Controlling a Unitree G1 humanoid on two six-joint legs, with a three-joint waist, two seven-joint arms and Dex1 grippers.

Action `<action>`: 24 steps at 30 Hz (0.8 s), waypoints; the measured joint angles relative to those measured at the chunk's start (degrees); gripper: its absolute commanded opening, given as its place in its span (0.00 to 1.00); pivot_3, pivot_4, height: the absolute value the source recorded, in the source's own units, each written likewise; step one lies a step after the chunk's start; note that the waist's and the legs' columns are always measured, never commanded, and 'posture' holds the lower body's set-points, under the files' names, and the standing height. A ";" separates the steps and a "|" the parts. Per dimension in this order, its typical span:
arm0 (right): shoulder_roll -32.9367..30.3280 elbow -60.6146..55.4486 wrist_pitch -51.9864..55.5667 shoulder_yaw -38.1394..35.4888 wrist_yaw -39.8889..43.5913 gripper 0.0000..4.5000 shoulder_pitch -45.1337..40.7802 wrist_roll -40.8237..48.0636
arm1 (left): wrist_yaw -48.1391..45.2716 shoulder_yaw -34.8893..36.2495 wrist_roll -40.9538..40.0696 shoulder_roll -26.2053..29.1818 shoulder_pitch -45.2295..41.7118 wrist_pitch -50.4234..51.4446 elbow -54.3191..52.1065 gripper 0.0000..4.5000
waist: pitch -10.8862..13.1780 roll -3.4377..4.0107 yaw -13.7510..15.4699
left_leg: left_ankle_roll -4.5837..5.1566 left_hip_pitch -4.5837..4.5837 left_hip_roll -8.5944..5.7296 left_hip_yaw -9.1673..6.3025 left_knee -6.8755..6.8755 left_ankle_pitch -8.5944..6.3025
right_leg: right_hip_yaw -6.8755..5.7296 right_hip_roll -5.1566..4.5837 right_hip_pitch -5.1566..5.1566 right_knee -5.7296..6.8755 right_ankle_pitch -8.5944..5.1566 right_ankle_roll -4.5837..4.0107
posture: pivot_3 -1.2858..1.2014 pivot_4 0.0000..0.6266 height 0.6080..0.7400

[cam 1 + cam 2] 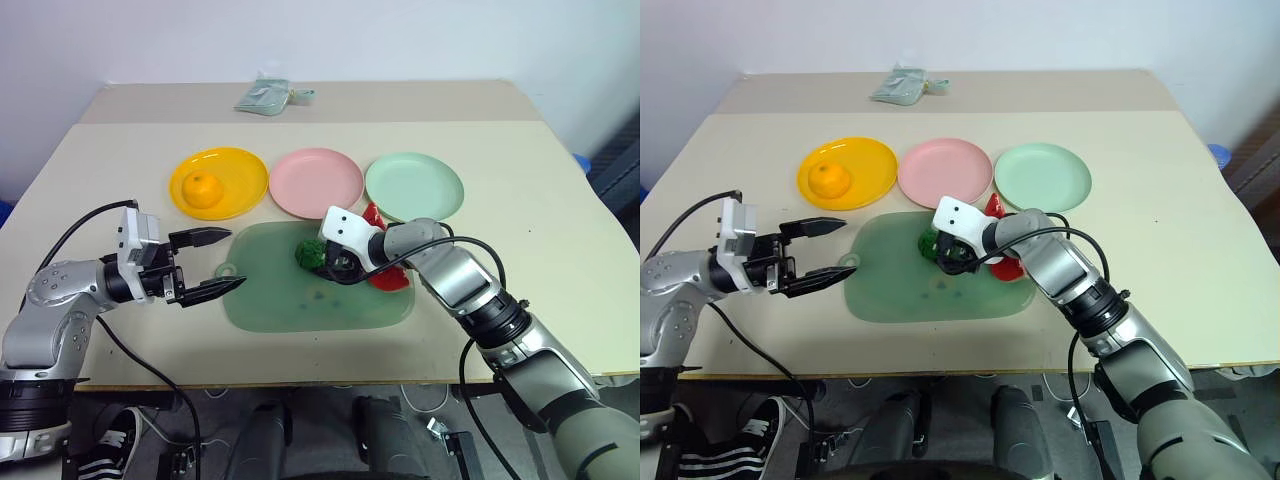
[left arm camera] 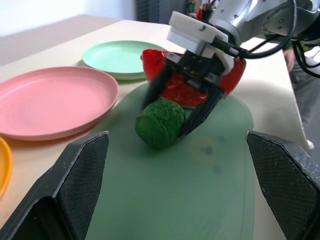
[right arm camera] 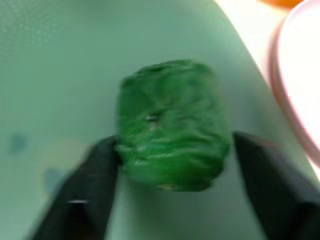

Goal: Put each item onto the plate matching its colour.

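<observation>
The bumpy dark-green ball lies on the translucent green mat. My right gripper reaches down to it from the right, one finger on each side, closing on it. The red watermelon wedge lies just behind that gripper at the mat's right edge. At the back the orange fruit rests on the yellow plate. The pink plate and the mint green plate hold nothing. My left gripper hovers open at the mat's left edge, pointing toward the ball.
A small pale-green packet lies at the table's far edge. The three plates stand in a row behind the mat. Bare tabletop stretches to the right of the mint plate and along the front edge.
</observation>
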 measured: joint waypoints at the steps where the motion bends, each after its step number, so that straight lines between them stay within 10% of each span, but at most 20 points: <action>1: 0.68 0.07 0.19 -0.48 -0.02 0.45 -0.02 0.34 | 0.09 0.03 -0.05 0.00 0.02 0.03 -0.08 1.00 | 0.00 0.00 -0.02 | 0.00 0.00 0.00 0.00 0.00 0.00 | 0.00 0.00 0.00 0.00 0.00 0.00 | 0.52 0.24 1.00; 11: 10.23 3.22 4.19 -26.65 -9.13 0.45 -10.90 14.13 | 4.23 1.52 -1.17 -2.80 -3.43 -0.28 1.03 1.00 | -0.03 -0.05 0.49 | -0.01 0.01 -0.02 -0.03 0.00 0.00 | -0.03 -0.03 0.06 -0.02 0.01 0.01 | 0.52 0.24 1.00; 22: 2.26 35.62 -11.06 -31.03 -24.79 0.45 -9.90 2.43 | 5.48 1.41 0.06 -5.01 -5.47 -3.52 3.58 1.00 | 0.01 0.01 -1.69 | -0.01 -0.01 -0.01 0.05 -0.22 0.01 | 0.03 0.00 -0.10 -0.03 -0.01 -0.04 | 0.52 0.24 1.00; 24: 2.71 36.50 -11.36 -31.06 -24.87 0.67 -9.06 2.51 | 5.25 1.43 -0.03 -5.00 -5.87 -3.40 3.59 1.00 | 0.04 0.07 -2.15 | -0.01 -0.01 -0.01 0.04 -0.21 0.01 | 0.04 0.00 -0.10 0.00 -0.01 -0.04 | 0.52 0.24 1.00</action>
